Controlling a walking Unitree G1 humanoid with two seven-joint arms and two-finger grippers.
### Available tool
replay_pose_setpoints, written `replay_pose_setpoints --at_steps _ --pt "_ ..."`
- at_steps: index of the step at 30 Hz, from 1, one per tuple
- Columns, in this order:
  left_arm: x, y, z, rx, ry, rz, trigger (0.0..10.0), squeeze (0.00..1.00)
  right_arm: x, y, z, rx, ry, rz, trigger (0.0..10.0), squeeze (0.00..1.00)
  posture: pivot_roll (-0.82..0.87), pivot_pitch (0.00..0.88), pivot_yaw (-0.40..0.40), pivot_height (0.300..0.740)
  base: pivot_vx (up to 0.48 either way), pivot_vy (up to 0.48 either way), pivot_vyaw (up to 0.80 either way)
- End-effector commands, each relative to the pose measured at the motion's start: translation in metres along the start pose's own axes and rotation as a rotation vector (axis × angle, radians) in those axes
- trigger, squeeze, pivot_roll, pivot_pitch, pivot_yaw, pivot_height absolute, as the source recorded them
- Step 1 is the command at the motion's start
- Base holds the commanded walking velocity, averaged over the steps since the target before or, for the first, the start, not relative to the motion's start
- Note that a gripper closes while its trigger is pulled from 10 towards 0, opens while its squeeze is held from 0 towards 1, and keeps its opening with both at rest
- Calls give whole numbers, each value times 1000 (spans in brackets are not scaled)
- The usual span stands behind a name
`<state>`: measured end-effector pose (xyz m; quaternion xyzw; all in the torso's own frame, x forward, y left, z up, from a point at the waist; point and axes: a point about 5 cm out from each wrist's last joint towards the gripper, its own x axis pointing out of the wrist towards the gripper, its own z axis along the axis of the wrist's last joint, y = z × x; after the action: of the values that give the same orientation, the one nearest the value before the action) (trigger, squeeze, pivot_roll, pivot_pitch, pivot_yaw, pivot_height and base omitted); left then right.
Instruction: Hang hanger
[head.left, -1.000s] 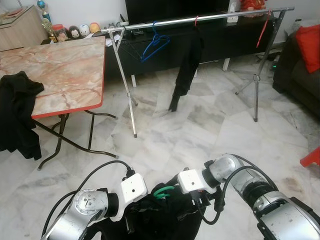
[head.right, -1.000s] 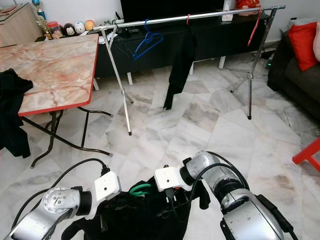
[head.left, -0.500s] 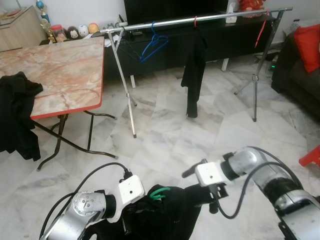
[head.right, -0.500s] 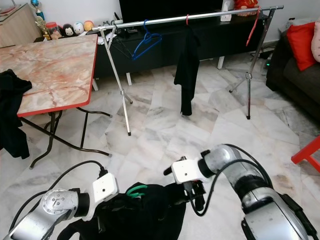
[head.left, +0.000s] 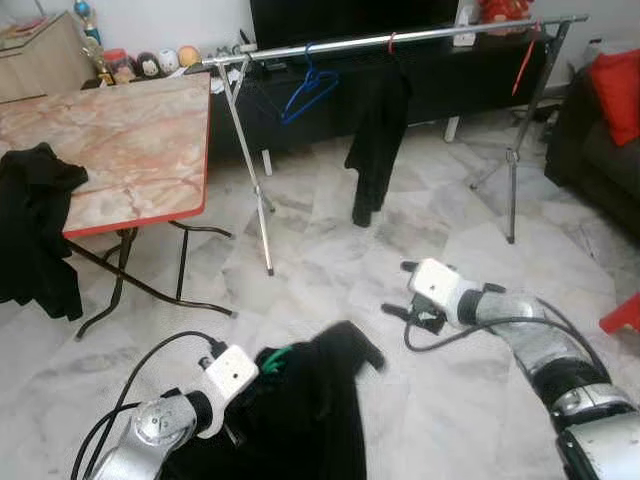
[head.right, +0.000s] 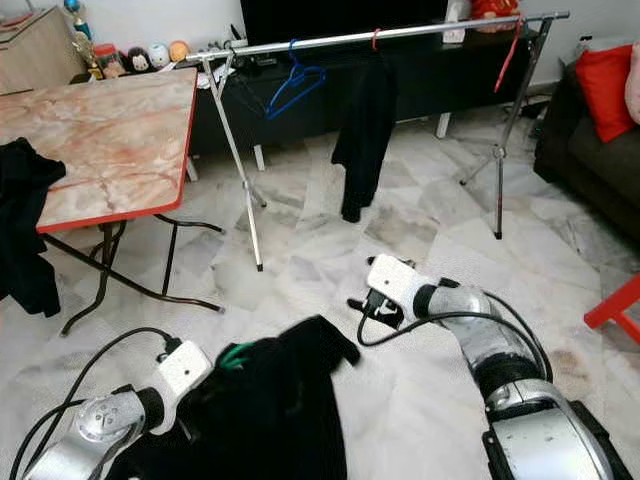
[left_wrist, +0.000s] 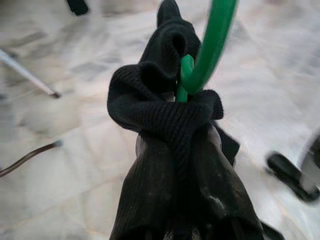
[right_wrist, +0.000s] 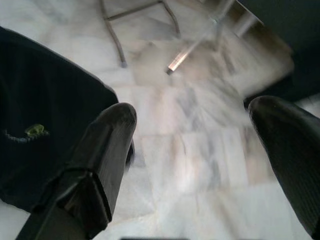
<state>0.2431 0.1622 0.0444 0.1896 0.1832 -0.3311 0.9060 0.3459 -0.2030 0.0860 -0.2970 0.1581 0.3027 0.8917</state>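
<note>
Two grippers: left gripper (left_wrist: 187, 150) clamps knitted black garment (head.left: 310, 410) on green hanger (left_wrist: 212, 45); right gripper (right_wrist: 195, 165) spread, empty.

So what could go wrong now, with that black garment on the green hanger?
The left gripper alone holds the black garment bunched at the green hanger neck, so it might slip off. The right gripper is open, away from it, offering no support. The rail is far across the floor; the garment could drag on the way.
</note>
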Motion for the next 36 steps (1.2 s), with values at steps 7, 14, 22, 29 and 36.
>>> replay_pose_setpoints --at_steps 7,14,22,29,36 --pt "0 16 6 -52 -93 191 1333 0 -2 23 -40 280 109 -186 10000 0 -101 0 80 740 0 0 0" --pt "6 15 7 -116 -176 356 10000 0 -10 96 -95 622 328 -346 10000 0 -97 0 71 740 0 0 0" --pt "0 16 -17 -169 -148 508 10000 0 -24 146 -123 762 494 -348 10000 0 -90 0 62 740 0 0 0" --pt "-8 15 -39 -184 -99 578 10000 0 -33 164 -132 750 528 -328 10000 0 -93 0 62 740 0 0 0" --pt "-20 3 -69 -207 -22 620 10000 0 -40 169 -139 773 544 -351 10000 0 -98 0 61 740 0 0 0"
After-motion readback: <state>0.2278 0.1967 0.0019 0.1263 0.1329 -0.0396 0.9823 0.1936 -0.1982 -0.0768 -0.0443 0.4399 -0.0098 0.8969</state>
